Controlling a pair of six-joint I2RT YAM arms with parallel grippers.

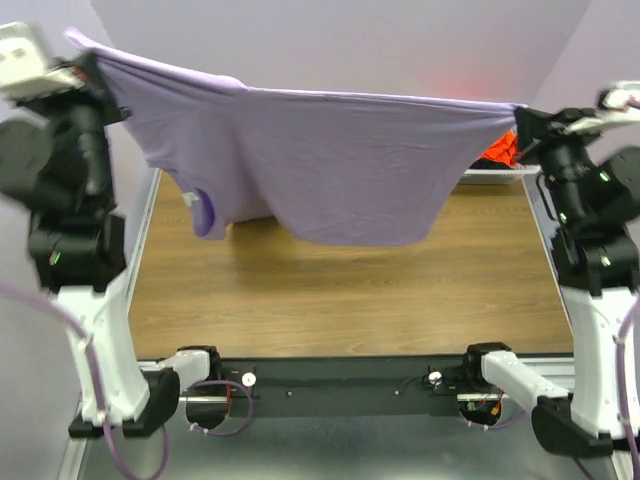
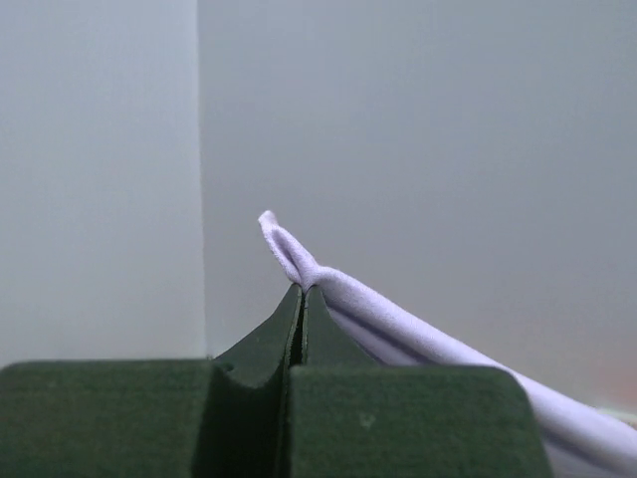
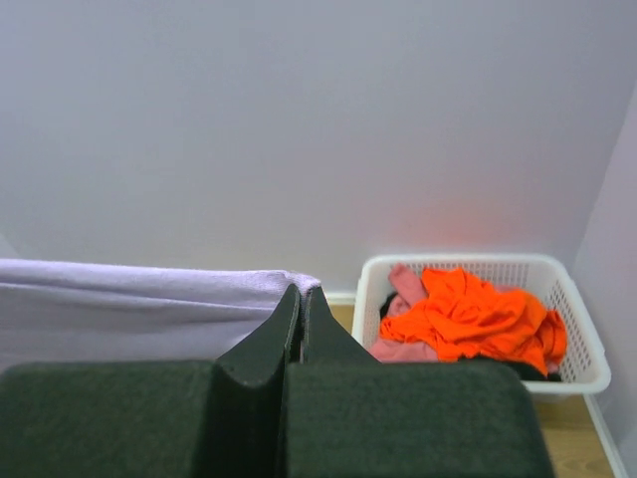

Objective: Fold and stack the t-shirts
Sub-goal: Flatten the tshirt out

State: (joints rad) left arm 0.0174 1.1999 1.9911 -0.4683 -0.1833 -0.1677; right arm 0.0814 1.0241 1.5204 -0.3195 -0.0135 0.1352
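A large lavender t-shirt (image 1: pixel 320 160) hangs stretched in the air between both arms, above the wooden table (image 1: pixel 340 300). My left gripper (image 1: pixel 88 58) is shut on its upper left corner, and a nub of cloth pokes out above the pinched tips (image 2: pixel 289 249). My right gripper (image 1: pixel 520 118) is shut on the upper right corner, with the fabric edge (image 3: pixel 149 289) running off to the left. The shirt sags in the middle, and its white neck label (image 1: pixel 189 198) shows at the lower left. An orange t-shirt (image 3: pixel 478 314) and a pink one (image 3: pixel 408 289) lie in the basket.
A white lattice basket (image 3: pixel 572 299) stands at the table's back right corner, partly behind the hanging shirt in the top view (image 1: pixel 495 172). Grey walls close the back and sides. Both arm bases sit at the near edge.
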